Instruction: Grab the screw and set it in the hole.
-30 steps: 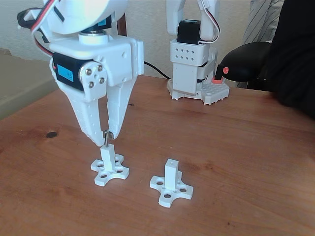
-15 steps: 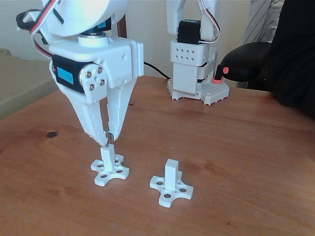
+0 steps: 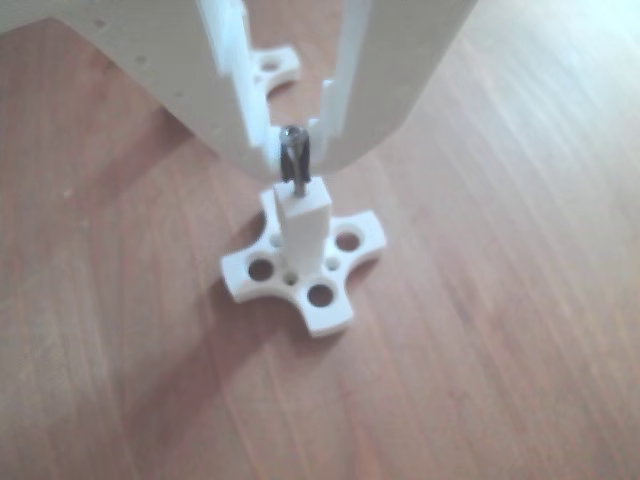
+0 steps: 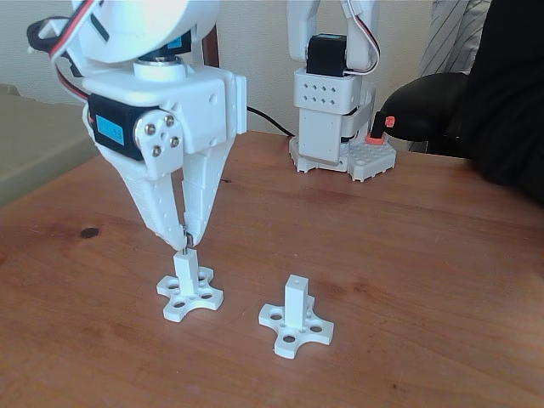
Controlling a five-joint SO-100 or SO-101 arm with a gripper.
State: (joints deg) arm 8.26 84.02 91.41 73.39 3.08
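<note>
Silver and upright, the screw (image 3: 295,158) is pinched in the white gripper (image 4: 182,240), its tip still in the hole at the top of the left post (image 4: 186,269). Right of it on the wooden surface (image 4: 408,255) stands a second post (image 4: 295,299), its hole bare.

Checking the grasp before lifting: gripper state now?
Gripper: closed on the screw, its tip at the top of the left post.

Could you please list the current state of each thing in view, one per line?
gripper: shut on the screw.
screw: upright, tip at the post's top.
left post: upright under the screw.
right post: upright, its top hole showing, no screw in it.
table: bears both posts.
</note>
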